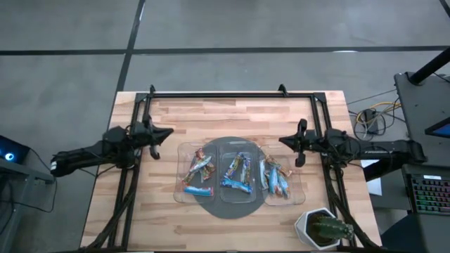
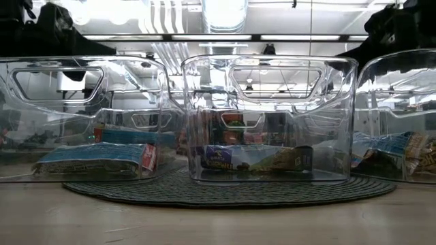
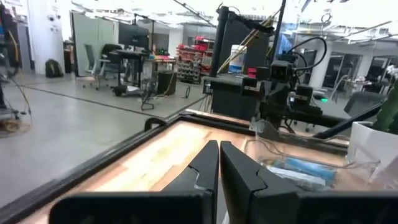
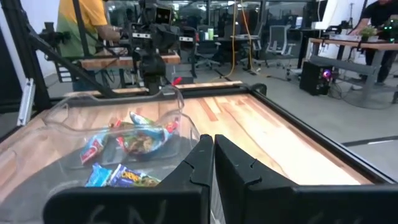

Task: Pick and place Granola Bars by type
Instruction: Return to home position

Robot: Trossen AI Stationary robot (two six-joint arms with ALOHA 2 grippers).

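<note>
1. The left fingers (image 3: 202,169) are pressed together tip to tip with nothing between them. In the high view they (image 1: 163,133) sit over bare planks, near the outer corner of the left tray (image 1: 183,154) and clear of it.
2. The right fingers (image 4: 198,160) are also pressed flat against each other and hold nothing. They (image 1: 287,141) sit near the outer corner of the right tray (image 1: 297,191), not touching it.
3. Both arms reach in level from opposite sides of the table (image 1: 211,116) and point at each other across the trays.
4. The Granola Bars (image 1: 237,174) all lie inside three clear trays. None is on the bare table.
5. The left tray holds mixed red-and-blue wrappers, the middle tray (image 1: 240,145) mostly blue ones, and the right tray mostly blue ones with some brownish.
6. The trays stand side by side, close together, on a dark round mat (image 1: 232,209) towards the table's front.
7. In the low view the bars lie flat on the tray floors.
8. A potted plant (image 1: 323,228) stands at the front right corner, apart from the trays.
9. Beyond the table, the right wrist view shows a person in a yellow top (image 4: 78,15).
</note>
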